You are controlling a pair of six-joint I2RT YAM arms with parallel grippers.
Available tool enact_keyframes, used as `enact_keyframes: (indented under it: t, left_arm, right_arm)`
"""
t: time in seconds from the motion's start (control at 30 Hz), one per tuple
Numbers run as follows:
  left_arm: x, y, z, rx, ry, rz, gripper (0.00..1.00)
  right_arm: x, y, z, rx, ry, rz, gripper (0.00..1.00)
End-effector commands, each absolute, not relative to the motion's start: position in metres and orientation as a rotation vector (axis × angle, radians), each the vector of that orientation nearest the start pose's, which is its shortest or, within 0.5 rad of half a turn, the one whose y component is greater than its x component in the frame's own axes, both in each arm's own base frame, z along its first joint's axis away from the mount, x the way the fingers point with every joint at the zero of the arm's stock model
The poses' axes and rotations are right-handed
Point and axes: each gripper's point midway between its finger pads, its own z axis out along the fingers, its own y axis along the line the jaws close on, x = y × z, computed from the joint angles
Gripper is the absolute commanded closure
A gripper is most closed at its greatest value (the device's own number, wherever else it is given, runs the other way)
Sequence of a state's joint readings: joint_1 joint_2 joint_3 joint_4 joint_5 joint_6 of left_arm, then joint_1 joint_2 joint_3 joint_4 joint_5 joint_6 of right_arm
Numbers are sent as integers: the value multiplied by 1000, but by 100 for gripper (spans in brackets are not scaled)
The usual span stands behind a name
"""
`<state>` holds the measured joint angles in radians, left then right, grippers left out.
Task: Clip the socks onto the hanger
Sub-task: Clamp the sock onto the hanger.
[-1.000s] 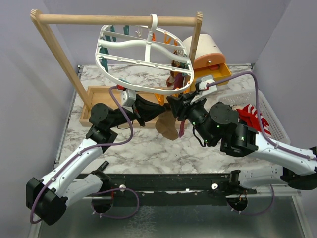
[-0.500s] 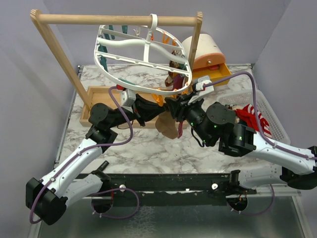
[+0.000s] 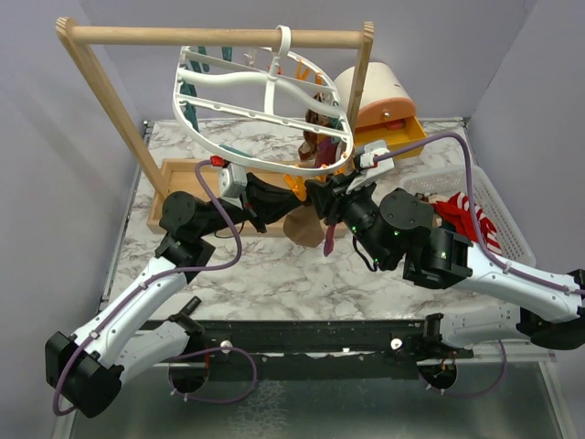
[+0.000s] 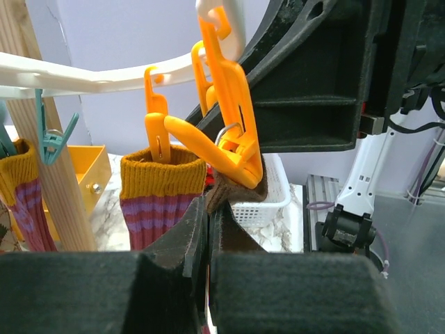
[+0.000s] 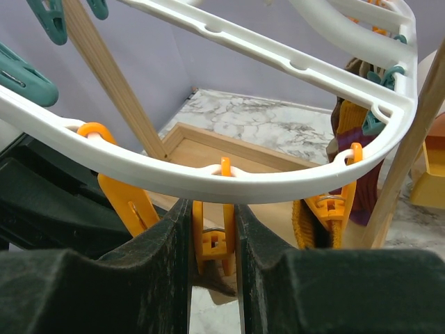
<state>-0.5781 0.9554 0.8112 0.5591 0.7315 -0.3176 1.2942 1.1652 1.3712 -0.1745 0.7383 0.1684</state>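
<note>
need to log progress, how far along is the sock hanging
Done: a purple striped sock hangs clipped on the hanger. In hand: the left tool holds a brown sock at the orange clip pinched by the right tool. Left: a red striped sock lies in the basket.

White hanger (image 5: 208, 184); orange clip (image 4: 229, 118), teal clip (image 4: 52, 139). Mustard-cuffed sock (image 4: 156, 188), purple-pink stripes. Tan sock (image 3: 302, 230). Red-white striped sock (image 3: 462, 215).

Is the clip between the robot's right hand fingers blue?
No, the plastic clip between the black fingers of the right hand is orange and hangs from the white plastic ring hanger.
</note>
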Motion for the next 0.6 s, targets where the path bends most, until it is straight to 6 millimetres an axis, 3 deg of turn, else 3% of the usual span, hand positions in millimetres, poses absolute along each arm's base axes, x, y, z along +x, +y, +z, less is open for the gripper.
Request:
enact_keyframes:
  t: [0.0,0.13,0.3,0.47,0.57]
  left_arm:
    - [178,-274,416,863,991,-1190,100]
    - [171,-276,406,900,1003,-1226,100]
    - [173,-274,410,881,998,-1210,100]
    - [175,-273,411,875,993,-1193,100]
    - [178,-274,407,869,1004,-1189,100]
  right_arm:
    - [208,304,408,-309,1599,507,99]
    - [208,305,411,-310,1587,514,99]
    - [205,311,405,-346,1601,529,99]
    - [202,310,410,-337,1588,566,65]
    - [200,308,416,-325,1579,589,55]
